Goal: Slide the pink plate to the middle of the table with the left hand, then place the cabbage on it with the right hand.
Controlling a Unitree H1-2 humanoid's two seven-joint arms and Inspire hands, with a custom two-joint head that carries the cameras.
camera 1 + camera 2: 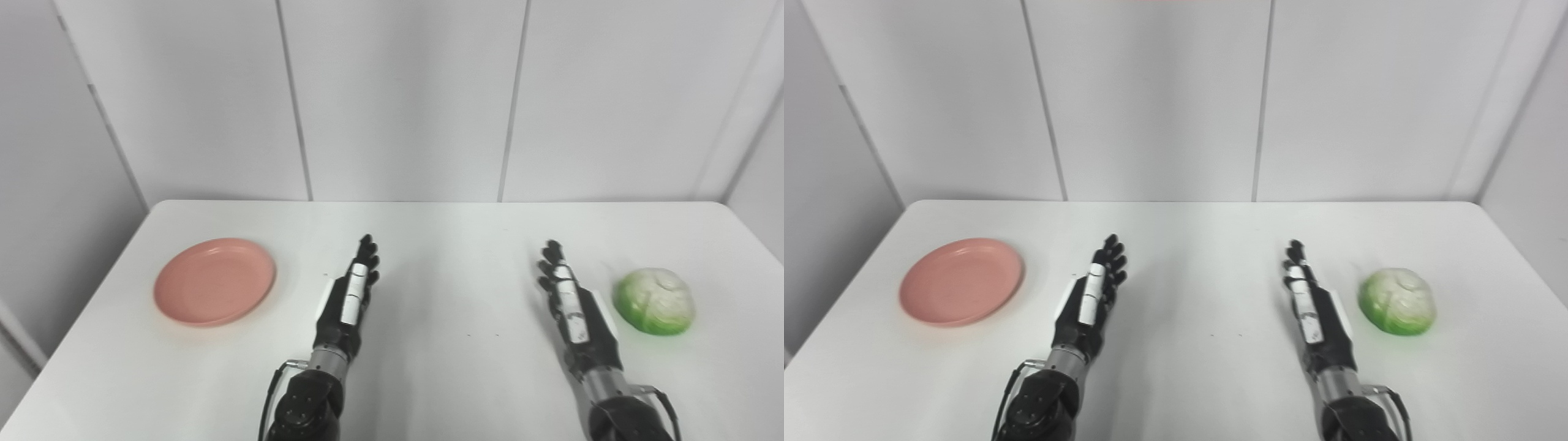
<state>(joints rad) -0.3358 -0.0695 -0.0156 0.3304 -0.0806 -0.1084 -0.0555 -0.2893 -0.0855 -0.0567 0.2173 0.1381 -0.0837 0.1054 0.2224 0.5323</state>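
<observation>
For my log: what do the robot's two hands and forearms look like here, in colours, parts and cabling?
Both the left hand and the right hand are black with white panels along the back and side. Each sits on a silver metal wrist joined to a black forearm, with a thin black cable looping beside the wrist.

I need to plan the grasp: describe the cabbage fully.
The cabbage is a rounded dome, bright green around its lower edge and pale, whitish and veined on top. It looks whole and sits on the white table at the right side. The right hand is just beside it, open, not touching. Nothing else touches it.
</observation>
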